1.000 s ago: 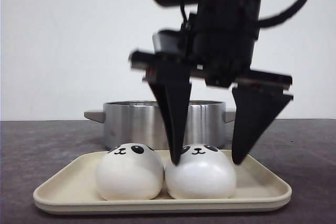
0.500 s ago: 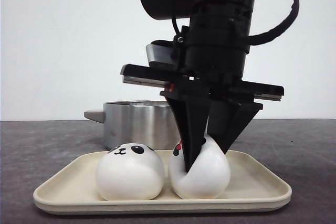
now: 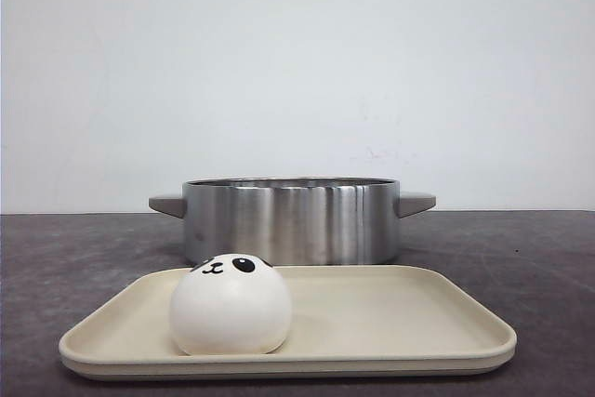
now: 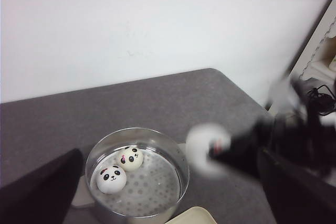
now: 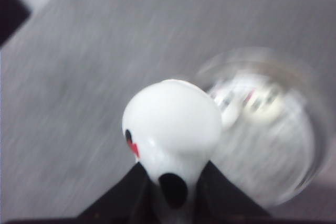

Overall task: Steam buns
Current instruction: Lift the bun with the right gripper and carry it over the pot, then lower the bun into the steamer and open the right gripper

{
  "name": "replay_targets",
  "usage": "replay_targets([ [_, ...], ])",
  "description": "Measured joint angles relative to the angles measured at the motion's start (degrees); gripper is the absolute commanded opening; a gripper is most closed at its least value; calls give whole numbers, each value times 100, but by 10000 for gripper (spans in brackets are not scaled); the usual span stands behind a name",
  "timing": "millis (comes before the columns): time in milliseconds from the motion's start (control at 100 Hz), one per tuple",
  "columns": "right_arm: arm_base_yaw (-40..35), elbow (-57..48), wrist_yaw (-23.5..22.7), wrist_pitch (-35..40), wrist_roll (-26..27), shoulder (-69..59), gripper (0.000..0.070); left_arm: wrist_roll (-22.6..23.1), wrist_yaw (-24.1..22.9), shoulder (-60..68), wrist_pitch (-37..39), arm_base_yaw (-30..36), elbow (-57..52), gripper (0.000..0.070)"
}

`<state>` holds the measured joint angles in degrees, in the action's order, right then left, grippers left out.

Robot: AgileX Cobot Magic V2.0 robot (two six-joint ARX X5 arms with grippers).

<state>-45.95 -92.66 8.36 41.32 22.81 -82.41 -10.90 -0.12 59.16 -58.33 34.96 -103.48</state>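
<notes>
One white panda-faced bun (image 3: 231, 305) rests on the left part of the beige tray (image 3: 409, 323). Behind it stands the steel pot (image 3: 290, 218). In the left wrist view, two more buns (image 4: 111, 178) (image 4: 130, 158) lie on the perforated floor of the pot (image 4: 181, 167). My right gripper (image 5: 173, 174) is shut on another bun (image 5: 172, 121), squeezing its lower part; it is blurred by motion. The left wrist view shows that held bun (image 4: 206, 148) in the air beside the pot. My left gripper (image 4: 168, 203) hovers high above the pot, fingers wide apart and holding nothing.
The pot has a grey handle on each side (image 3: 167, 204) (image 3: 415, 202). A white wall stands behind the dark grey table (image 3: 521, 248). A corner of the tray (image 4: 197, 216) lies next to the pot. Shelving and cables (image 4: 320, 77) are off the table's far end.
My right gripper closed on the right-hand bun, lifted it off the tray and rose out of the front view. The left-hand bun stayed in place.
</notes>
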Motion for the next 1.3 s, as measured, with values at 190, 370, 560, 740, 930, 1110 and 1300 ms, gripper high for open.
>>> replay_targets([
  [190,1016,-136,-737,0,-413,-940,10,2,0,63,-7,0,0,633],
  [370,1469,-125,-1143,9,-514,-2009,10,2,0,94,7,0,0,633],
  [560,1491,-98,-1333,55,-706,-2852,12,2,2,166,-57,0,0,633],
  [740,1491,-83,-1296,120,-785,-3051,395,2,0,210,-269,0,0,633],
  [930,1495,-83,-1137,118,-798,-3080,608,9,0,245,-284,0,0,633],
  [1110,1532,-85,-1132,81,-800,-3077,606,46,0,297,-297,0,0,633],
  [1300,1550,-503,-1137,459,-800,-2911,42,46,26,407,-603,0,149,633],
])
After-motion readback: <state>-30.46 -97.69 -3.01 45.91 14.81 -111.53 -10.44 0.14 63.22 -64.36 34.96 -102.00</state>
